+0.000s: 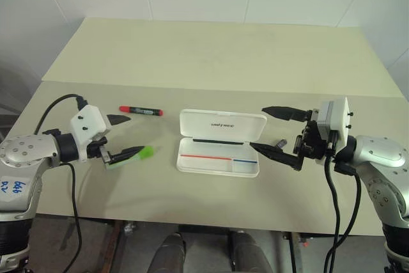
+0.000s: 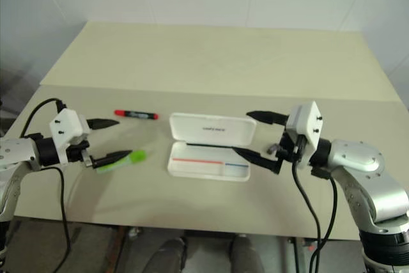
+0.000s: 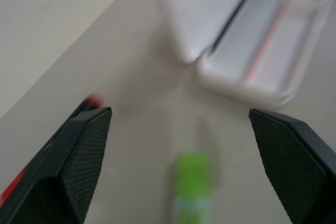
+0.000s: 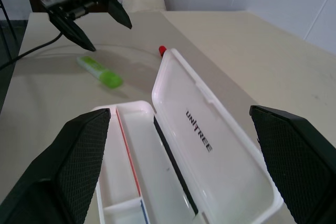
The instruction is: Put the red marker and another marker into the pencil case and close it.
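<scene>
The white pencil case lies open at the table's middle, its lid tipped back and its tray empty. The red marker lies flat to the left of the case, further back. The light green marker rests on the table left of the case, nearer the front. My left gripper is open and empty; it hovers just left of the green marker, with its lower finger over the marker's end. My right gripper is open and empty at the case's right end. The right wrist view shows the case, the green marker and the red cap.
The beige table stretches far back to a white wall. Its front edge runs well in front of both grippers. Black cables hang from both wrists over that edge.
</scene>
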Motion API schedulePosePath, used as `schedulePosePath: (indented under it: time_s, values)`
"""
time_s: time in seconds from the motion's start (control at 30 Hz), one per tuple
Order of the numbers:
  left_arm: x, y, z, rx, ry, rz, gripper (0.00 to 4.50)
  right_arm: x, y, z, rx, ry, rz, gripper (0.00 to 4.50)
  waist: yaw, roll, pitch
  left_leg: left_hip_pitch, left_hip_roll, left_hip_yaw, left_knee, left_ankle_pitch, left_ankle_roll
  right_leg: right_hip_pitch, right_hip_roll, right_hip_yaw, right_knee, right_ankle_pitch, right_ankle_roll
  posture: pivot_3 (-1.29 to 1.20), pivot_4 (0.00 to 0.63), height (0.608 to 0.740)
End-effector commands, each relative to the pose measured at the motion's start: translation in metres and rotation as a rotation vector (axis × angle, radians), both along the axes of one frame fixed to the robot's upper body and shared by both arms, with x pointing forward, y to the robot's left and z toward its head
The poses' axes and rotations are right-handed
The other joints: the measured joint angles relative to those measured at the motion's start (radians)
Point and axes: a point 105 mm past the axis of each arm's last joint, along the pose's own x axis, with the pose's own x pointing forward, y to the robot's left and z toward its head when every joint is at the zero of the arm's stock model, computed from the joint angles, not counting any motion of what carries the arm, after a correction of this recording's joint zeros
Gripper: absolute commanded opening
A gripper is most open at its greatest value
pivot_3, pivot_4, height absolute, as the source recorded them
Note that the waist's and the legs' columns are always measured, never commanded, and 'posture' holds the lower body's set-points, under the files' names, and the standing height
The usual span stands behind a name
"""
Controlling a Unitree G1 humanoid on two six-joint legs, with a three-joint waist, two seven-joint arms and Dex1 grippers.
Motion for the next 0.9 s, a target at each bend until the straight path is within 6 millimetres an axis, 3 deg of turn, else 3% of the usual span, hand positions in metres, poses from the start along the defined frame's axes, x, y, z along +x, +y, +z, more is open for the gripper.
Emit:
schedulePosePath:
  time_s: [0.03,0.23,0.43,0.67,0.9]
  values:
    - [0.007,0.021,0.007,0.067,-0.075,0.097,4.48,-0.002,0.006,0.011,0.035,-0.027,0.029,4.5,0.003,0.0,0.0,0.0,0.0,0.0,0.0,0.0,0.0,0.0,0.0,0.0,0.0,0.0,0.0,0.0,0.15,0.74]
    - [0.019,0.032,0.007,0.13,-0.088,0.108,4.48,-0.002,0.009,0.01,0.041,-0.022,0.032,4.5,0.002,0.0,0.0,-0.001,0.0,0.0,-0.002,0.0,0.0,-0.001,0.0,0.0,0.0,0.0,0.0,0.0,0.15,0.74]
    - [0.051,0.054,0.011,0.21,-0.089,0.131,4.48,0.001,0.014,0.01,0.065,-0.02,0.02,4.5,0.0,0.0,0.0,0.0,0.0,0.0,-0.001,0.0,0.0,-0.001,0.0,0.0,0.001,0.0,0.0,0.0,0.15,0.74]
    - [0.075,0.051,0.012,0.234,-0.039,0.068,4.48,0.001,0.016,0.011,0.089,-0.021,-0.003,4.5,-0.002,0.0,0.0,-0.001,0.0,0.0,-0.002,0.0,0.0,-0.003,0.0,0.0,0.001,0.0,0.0,0.0,0.15,0.74]
    - [0.099,0.029,0.014,0.221,0.022,-0.011,4.48,-0.002,0.022,0.015,0.097,-0.034,0.003,4.5,-0.001,0.0,0.0,-0.003,-0.001,0.0,0.0,0.0,0.0,-0.005,0.0,0.0,0.005,0.0,0.0,0.0,0.15,0.74]
